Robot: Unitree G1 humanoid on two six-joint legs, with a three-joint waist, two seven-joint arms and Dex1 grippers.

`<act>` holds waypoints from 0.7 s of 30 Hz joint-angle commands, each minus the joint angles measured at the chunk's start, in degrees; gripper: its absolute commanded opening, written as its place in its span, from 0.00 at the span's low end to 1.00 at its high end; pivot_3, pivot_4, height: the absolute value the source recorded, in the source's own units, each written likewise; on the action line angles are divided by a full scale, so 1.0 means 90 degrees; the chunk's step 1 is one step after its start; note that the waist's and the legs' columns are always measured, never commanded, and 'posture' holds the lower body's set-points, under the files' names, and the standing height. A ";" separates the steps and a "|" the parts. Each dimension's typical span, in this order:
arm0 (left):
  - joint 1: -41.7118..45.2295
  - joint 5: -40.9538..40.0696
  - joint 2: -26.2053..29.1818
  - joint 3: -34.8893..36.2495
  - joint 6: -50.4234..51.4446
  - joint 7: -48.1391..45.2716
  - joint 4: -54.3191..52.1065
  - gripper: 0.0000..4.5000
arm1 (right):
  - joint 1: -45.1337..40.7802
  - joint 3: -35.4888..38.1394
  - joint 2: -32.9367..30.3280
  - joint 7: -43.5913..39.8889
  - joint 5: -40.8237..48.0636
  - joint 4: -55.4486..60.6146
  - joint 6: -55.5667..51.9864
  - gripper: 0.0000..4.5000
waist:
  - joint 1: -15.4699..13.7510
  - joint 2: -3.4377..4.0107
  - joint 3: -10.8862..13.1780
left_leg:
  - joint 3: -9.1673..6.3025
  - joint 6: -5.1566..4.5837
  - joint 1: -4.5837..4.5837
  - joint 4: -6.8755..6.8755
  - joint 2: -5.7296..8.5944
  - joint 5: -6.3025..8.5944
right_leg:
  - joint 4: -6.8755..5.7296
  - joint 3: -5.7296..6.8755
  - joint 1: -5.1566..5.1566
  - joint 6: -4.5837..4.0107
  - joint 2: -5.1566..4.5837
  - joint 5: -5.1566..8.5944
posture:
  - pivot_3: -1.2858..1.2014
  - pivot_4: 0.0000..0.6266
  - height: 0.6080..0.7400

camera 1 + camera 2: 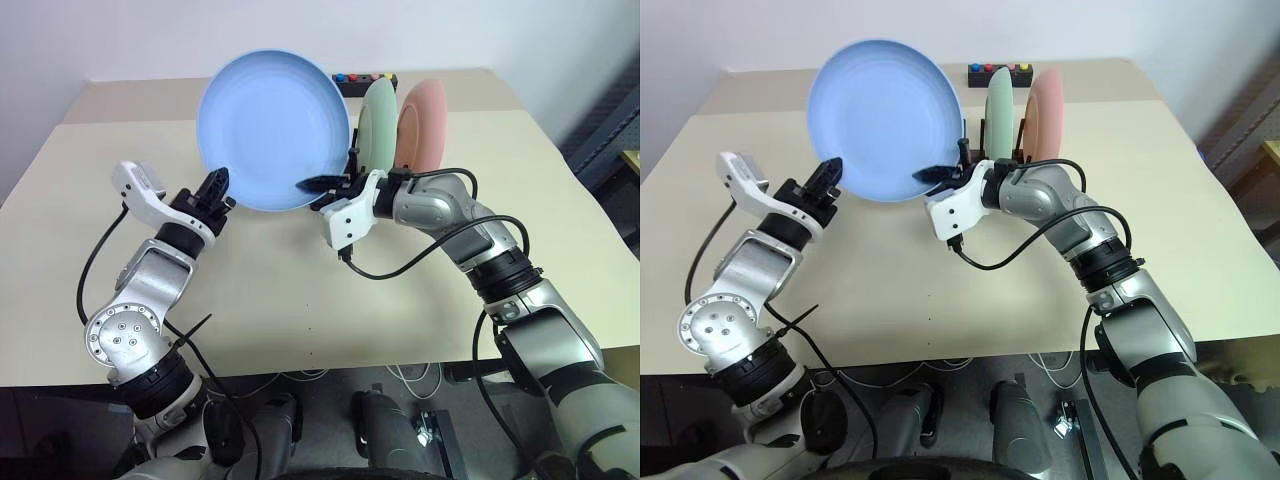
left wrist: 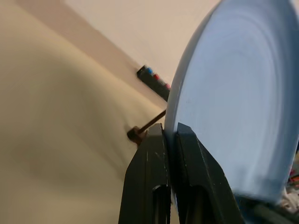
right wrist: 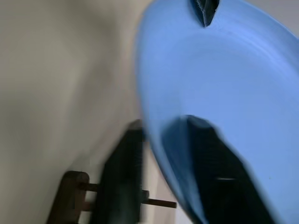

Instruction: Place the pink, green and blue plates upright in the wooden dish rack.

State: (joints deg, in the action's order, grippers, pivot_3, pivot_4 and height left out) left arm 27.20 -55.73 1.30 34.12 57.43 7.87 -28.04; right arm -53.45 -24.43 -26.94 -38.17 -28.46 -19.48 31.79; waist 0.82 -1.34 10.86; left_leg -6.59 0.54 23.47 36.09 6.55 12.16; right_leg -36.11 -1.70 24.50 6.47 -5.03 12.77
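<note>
I see the blue plate (image 1: 270,125), smooth and matte, held up over the table (image 1: 520,250), left gripper (image 1: 215,190) clamped on its rim and right gripper closing on it. Head view shows green plate (image 1: 377,125) and pink plate (image 1: 420,125) upright. Wrist view shows the dark wooden rack (image 3: 74,196) below.

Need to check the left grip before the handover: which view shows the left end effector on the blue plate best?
Left wrist view: both fingers pinch the blue plate at its rim. The eye views show the left end effector at the rim from farther off; the right wrist view shows its tip.
</note>
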 commanded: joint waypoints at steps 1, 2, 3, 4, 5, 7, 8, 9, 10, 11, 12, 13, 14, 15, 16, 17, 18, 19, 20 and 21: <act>-0.0109 -0.0219 0.0118 -0.0360 -0.0215 -0.0033 -0.0102 0.00 | -0.0234 0.0269 0.0025 0.0223 0.0110 0.0104 -0.0074 0.01 | -0.0006 0.0000 0.0000 | 0.0000 0.0000 0.0000 0.0000 0.0000 0.0000 | -0.0001 -0.0001 0.0000 0.0000 0.0000 0.0000 | 0.52 0.24 1.00; -0.0118 -0.0289 0.0141 -0.0397 -0.0256 -0.0016 -0.0073 0.00 | -0.0239 0.0267 0.0025 0.0239 0.0101 0.0099 -0.0068 0.01 | -0.0008 0.0000 0.0000 | 0.0000 0.0000 0.0000 0.0001 0.0000 0.0000 | 0.0000 -0.0001 0.0000 0.0000 0.0000 0.0000 | 0.52 0.24 1.00; -0.0129 -0.0299 0.0182 -0.0452 -0.0318 -0.0049 -0.0056 0.00 | -0.0238 0.0269 0.0026 0.0253 0.0094 0.0097 -0.0067 0.01 | -0.0010 0.0000 0.0000 | -0.0001 0.0000 0.0000 0.0001 0.0000 0.0000 | 0.0000 -0.0001 0.0000 -0.0001 0.0001 0.0000 | 0.52 0.24 1.00; -0.0142 -0.0296 0.0221 -0.0498 -0.0373 -0.0070 -0.0045 0.00 | -0.0237 0.0271 0.0026 0.0260 0.0091 0.0097 -0.0069 0.01 | -0.0009 0.0000 0.0000 | 0.0000 0.0000 0.0000 0.0001 0.0000 0.0000 | 0.0000 -0.0001 -0.0001 -0.0001 0.0000 0.0000 | 0.52 0.24 1.00; -0.0143 -0.0483 0.0171 -0.0472 -0.0395 -0.0002 -0.0008 0.07 | -0.0237 0.0272 0.0027 0.0273 0.0083 0.0102 -0.0063 0.00 | -0.0010 0.0000 0.0000 | -0.0001 0.0000 0.0000 0.0000 0.0000 0.0000 | 0.0001 -0.0001 -0.0001 0.0000 0.0000 0.0000 | 0.52 0.24 1.00; -0.0147 -0.0662 0.0232 -0.0497 -0.0443 0.0046 0.0017 0.21 | -0.0259 0.0279 0.0039 0.0327 0.0054 0.0098 -0.0048 0.00 | -0.0010 0.0000 0.0000 | -0.0001 0.0000 0.0000 0.0001 0.0000 0.0000 | 0.0001 -0.0001 -0.0001 0.0000 0.0000 0.0000 | 0.52 0.24 1.00; -0.0168 -0.0751 0.0323 -0.0495 -0.0448 0.0022 0.0017 0.32 | -0.0276 0.0296 0.0046 0.0379 0.0046 0.0105 -0.0050 0.00 | -0.0013 0.0000 0.0000 | -0.0001 0.0000 0.0000 0.0001 0.0000 0.0000 | 0.0000 -0.0001 -0.0001 -0.0001 0.0000 0.0000 | 0.52 0.24 1.00; -0.0193 -0.0808 0.0412 -0.0511 -0.0466 0.0005 0.0014 0.43 | -0.0287 0.0305 0.0049 0.0418 0.0044 0.0112 -0.0056 0.00 | -0.0011 0.0000 0.0000 | -0.0001 0.0000 0.0000 0.0001 0.0000 0.0000 | 0.0000 -0.0001 -0.0001 0.0000 0.0000 0.0000 | 0.52 0.24 1.00; -0.0225 -0.0829 0.0587 -0.0527 -0.0487 -0.0112 0.0014 0.55 | -0.0310 0.0318 0.0060 0.0468 0.0056 0.0108 -0.0054 0.00 | -0.0009 0.0000 0.0000 | -0.0001 0.0000 0.0000 0.0001 0.0000 0.0000 | 0.0000 -0.0001 -0.0001 -0.0001 0.0000 0.0000 | 0.52 0.24 1.00; -0.0273 -0.0748 0.0868 -0.0566 -0.0475 -0.0283 0.0023 0.65 | -0.0345 0.0345 0.0072 0.0551 0.0055 0.0113 -0.0046 0.00 | 0.0012 0.0000 0.0000 | -0.0001 0.0000 0.0000 -0.0001 -0.0001 0.0000 | 0.0000 -0.0001 0.0000 -0.0001 0.0001 0.0000 | 0.52 0.24 1.00; -0.0289 -0.0773 0.1177 -0.0505 -0.0463 -0.0490 0.0134 0.76 | -0.0389 0.0391 0.0103 0.0614 0.0120 0.0126 -0.0044 0.00 | 0.0029 0.0000 0.0000 | 0.0000 0.0000 -0.0001 -0.0002 -0.0004 0.0000 | -0.0002 -0.0002 0.0002 -0.0002 0.0004 -0.0001 | 0.52 0.24 1.00; -0.0297 -0.0787 0.1498 -0.0451 -0.0471 -0.0716 0.0248 0.76 | -0.0432 0.0439 0.0134 0.0675 0.0183 0.0141 -0.0050 0.00 | 0.0039 0.0001 0.0000 | 0.0001 0.0003 -0.0003 -0.0007 -0.0007 -0.0002 | -0.0003 -0.0004 0.0004 -0.0005 0.0007 -0.0002 | 0.52 0.24 1.00; -0.0287 -0.0758 0.1900 -0.0405 -0.0492 -0.1012 0.0351 0.76 | -0.0476 0.0482 0.0165 0.0733 0.0237 0.0190 -0.0042 0.00 | 0.0043 0.0001 0.0001 | 0.0002 0.0007 -0.0005 -0.0009 -0.0011 -0.0003 | -0.0004 -0.0007 0.0006 -0.0007 0.0012 -0.0003 | 0.52 0.24 1.00; -0.0275 -0.0755 0.2250 -0.0377 -0.0512 -0.1273 0.0432 0.76 | -0.0502 0.0542 0.0218 0.0750 0.0378 0.0245 -0.0024 0.00 | 0.0041 0.0001 0.0001 | 0.0002 0.0010 -0.0006 -0.0011 -0.0015 -0.0002 | -0.0004 -0.0009 0.0007 -0.0010 0.0018 -0.0004 | 0.52 0.24 1.00; -0.0275 -0.0737 0.2559 -0.0370 -0.0536 -0.1504 0.0481 0.76 | -0.0506 0.0636 0.0318 0.0698 0.0659 0.0321 -0.0087 0.00 | 0.0039 0.0001 0.0001 | 0.0002 0.0012 -0.0006 -0.0011 -0.0020 -0.0001 | -0.0001 -0.0009 0.0006 -0.0013 0.0025 -0.0006 | 0.52 0.24 1.00; -0.0294 -0.0662 0.2881 -0.0342 -0.0602 -0.1740 0.0538 0.76 | -0.0531 0.0781 0.0443 0.0602 0.1044 0.0440 -0.0261 0.00 | 0.0041 0.0001 0.0001 | 0.0002 0.0015 -0.0006 -0.0011 -0.0023 0.0000 | 0.0000 -0.0010 0.0006 -0.0014 0.0028 -0.0006 | 0.52 0.24 1.00; -0.0317 -0.0570 0.3135 -0.0330 -0.0686 -0.1902 0.0607 0.76 | -0.0571 0.0890 0.0536 0.0511 0.1361 0.0532 -0.0368 0.00 | 0.0043 0.0002 0.0001 | 0.0002 0.0015 -0.0006 -0.0011 -0.0025 0.0001 | 0.0000 -0.0010 0.0006 -0.0014 0.0029 -0.0006 | 0.52 0.24 1.00; -0.0373 -0.0427 0.3402 -0.0336 -0.0754 -0.2065 0.0697 0.76 | -0.0608 0.1063 0.0715 0.0380 0.1868 0.0703 -0.0704 0.00 | 0.0038 0.0003 0.0001 | 0.0003 0.0016 -0.0006 -0.0012 -0.0028 0.0001 | 0.0002 -0.0012 0.0007 -0.0016 0.0031 -0.0007 | 0.52 0.24 1.00; -0.0451 -0.0298 0.3620 -0.0360 -0.0827 -0.2220 0.0773 0.76 | -0.0651 0.1229 0.0891 0.0278 0.2357 0.0872 -0.1091 0.00 | 0.0038 0.0003 0.0001 | 0.0003 0.0017 -0.0006 -0.0012 -0.0029 0.0002 | 0.0002 -0.0012 0.0007 -0.0016 0.0032 -0.0007 | 0.52 0.24 1.00; -0.0515 -0.0354 0.3761 -0.0331 -0.0809 -0.2330 0.0892 0.76 | -0.0730 0.1383 0.1025 0.0192 0.2782 0.1029 -0.1427 0.00 | 0.0037 0.0003 0.0002 | 0.0002 0.0017 -0.0006 -0.0012 -0.0031 0.0002 | 0.0002 -0.0012 0.0006 -0.0017 0.0032 -0.0007 | 0.52 0.24 1.00</act>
State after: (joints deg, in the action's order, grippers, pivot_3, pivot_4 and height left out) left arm 24.89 -61.28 33.88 30.70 49.32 -11.86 -22.69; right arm -55.35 -20.62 -19.26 -37.67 -13.67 -17.21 22.47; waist 1.15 -1.31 10.87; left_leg -6.58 0.69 23.41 35.99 6.26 12.17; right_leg -36.09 -1.82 24.56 6.31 -4.74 12.70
